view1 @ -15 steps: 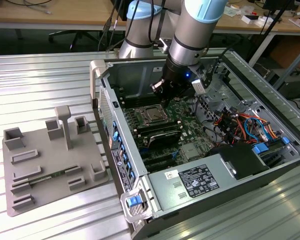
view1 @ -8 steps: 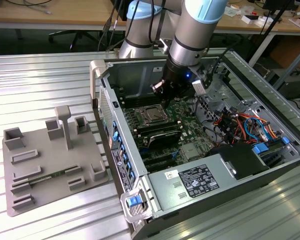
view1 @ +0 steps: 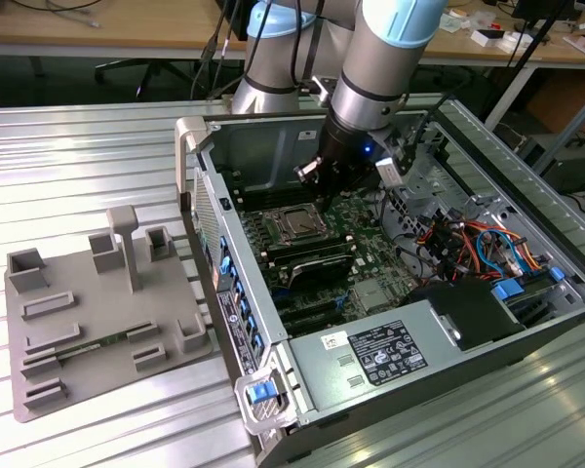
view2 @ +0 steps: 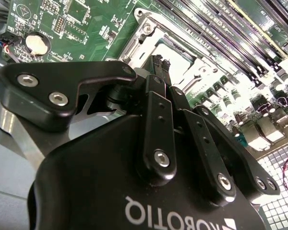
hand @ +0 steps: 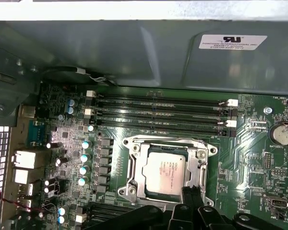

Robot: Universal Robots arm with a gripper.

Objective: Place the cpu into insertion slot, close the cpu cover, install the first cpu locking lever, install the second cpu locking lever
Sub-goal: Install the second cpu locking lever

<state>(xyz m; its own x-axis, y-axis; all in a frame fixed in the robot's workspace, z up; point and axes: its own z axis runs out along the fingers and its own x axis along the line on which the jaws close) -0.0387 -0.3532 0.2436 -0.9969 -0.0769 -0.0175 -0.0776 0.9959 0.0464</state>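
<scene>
the cpu [hand: 164, 173] lies flat in the slot [hand: 134, 168], its silver-grey top showing through the cover [hand: 200, 154] closed over it; the near edge is hidden behind the gripper [hand: 192, 194]. its fingers [view2: 161, 72] are pressed together, pinching nothing, just above the socket's edge on the motherboard [hand: 259, 158].

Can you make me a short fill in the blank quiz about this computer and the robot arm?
1. The cpu lies inside the ____ frame of the cpu cover.
2. The gripper is poised right above the cpu ____.
3. On the exterior view's left, a ____ holder tray rests beside the computer case.

Missing words: silver; cover; grey
</scene>
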